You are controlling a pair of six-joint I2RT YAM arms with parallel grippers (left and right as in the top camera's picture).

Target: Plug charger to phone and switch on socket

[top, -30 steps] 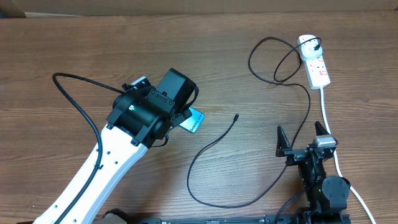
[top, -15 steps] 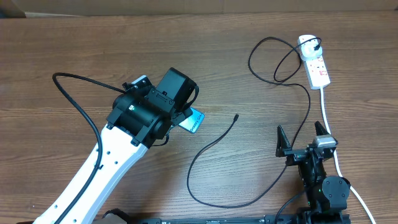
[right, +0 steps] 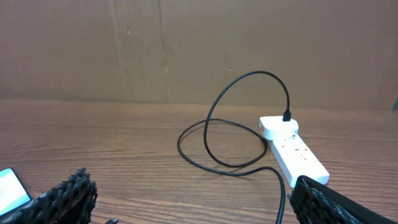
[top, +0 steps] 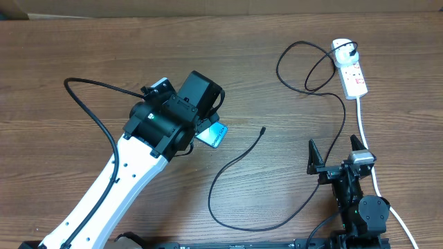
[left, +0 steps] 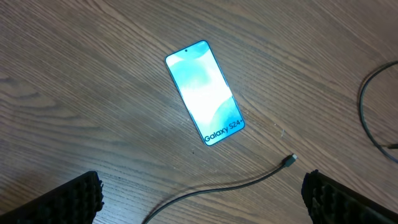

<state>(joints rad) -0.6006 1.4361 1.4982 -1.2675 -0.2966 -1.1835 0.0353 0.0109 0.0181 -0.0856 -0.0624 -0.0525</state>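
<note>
Beneath my left tool, whose jaws stood spread wide and held nothing, I logged the following.

Item one: the phone. It lay flat on the table, screen up and lit blue-cyan, with dark lettering at the end nearer the tool. It sat ahead of the gap between the fingers and touched neither.

Item two: the charger, a thin black cable. Its connector tip lay loose on the table just off the phone's lettered end, toward the tool's right-hand finger, near the phone but apart from it. From there the cable ran back under the tool and out of the wrist view. Seen from overhead, it curved across the table past my right tool and on in loops to the far end.

Item three: the socket, a white strip. It lay ahead of the right tool and off to its right, well apart from it. The charger's black plug stood in the strip's far end. Red marking showed on its top face; I could not tell how the switch was set. Its thick white lead ran back past the right side of that tool.

Item four: the right tool itself. Its jaws were wide and empty, and it was well above the table, facing the socket.
</note>
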